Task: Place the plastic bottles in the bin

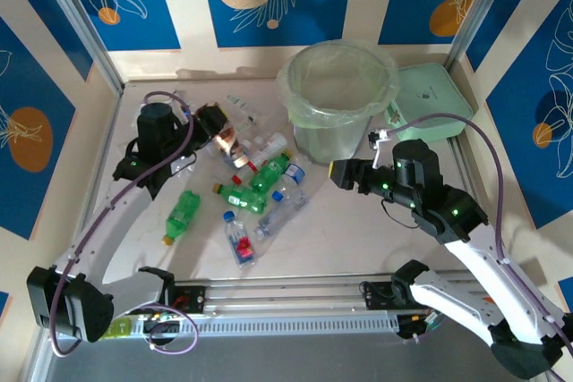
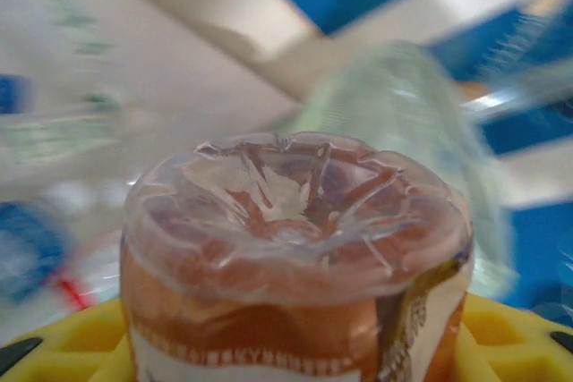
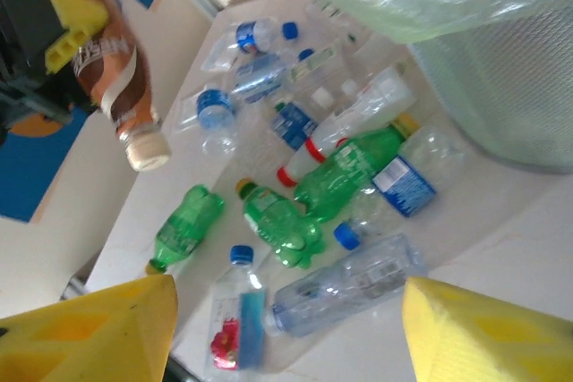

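The copper bottle is off the table, clamped in the left gripper. The left wrist view shows its crumpled base standing up between the two yellow fingers, which press on its sides. Seen from the right wrist, it hangs neck down with its off-white cap lowest, above the left part of the table and well apart from the bin. Its brown-and-white label carries white letters and a band of small print near the base; both are too blurred to read.

The other bottles lie in a loose heap on the table between the arms, just left of the bin. Several are green, several are clear with blue caps and blue labels, and one is whitish with a red cap. Their print is too small to read.

The right gripper hovers to the right of this heap, beside the bin's wall. Its yellow fingers are spread wide with nothing between them.
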